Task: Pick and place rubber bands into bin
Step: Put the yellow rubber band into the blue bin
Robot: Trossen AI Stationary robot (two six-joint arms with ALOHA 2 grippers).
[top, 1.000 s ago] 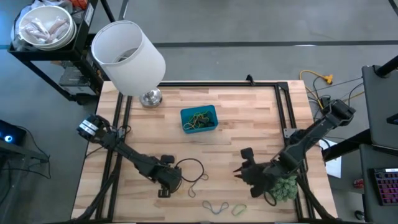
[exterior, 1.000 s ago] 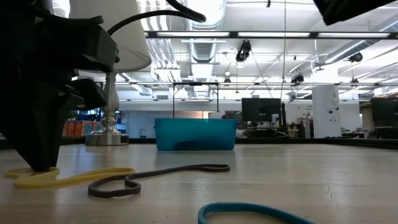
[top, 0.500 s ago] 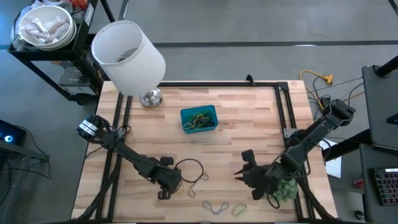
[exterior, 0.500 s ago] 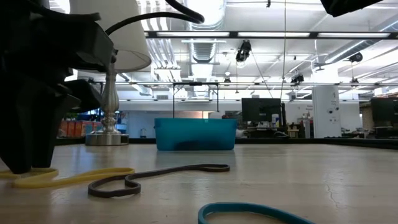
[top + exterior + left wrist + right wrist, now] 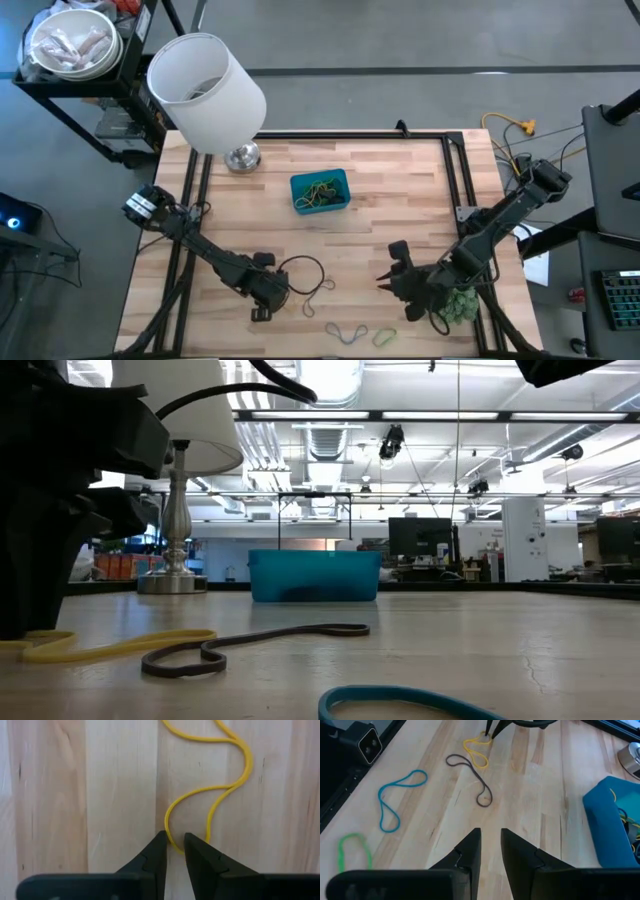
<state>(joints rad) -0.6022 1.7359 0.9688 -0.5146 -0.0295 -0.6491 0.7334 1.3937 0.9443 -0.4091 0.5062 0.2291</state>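
My left wrist view shows the left gripper (image 5: 171, 840) slightly parted, straddling the yellow rubber band's (image 5: 220, 790) end loop; the right gripper (image 5: 489, 837) is slightly spread and holds nothing.

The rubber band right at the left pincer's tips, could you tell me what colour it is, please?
The rubber band is yellow, and the left wrist view shows it best.
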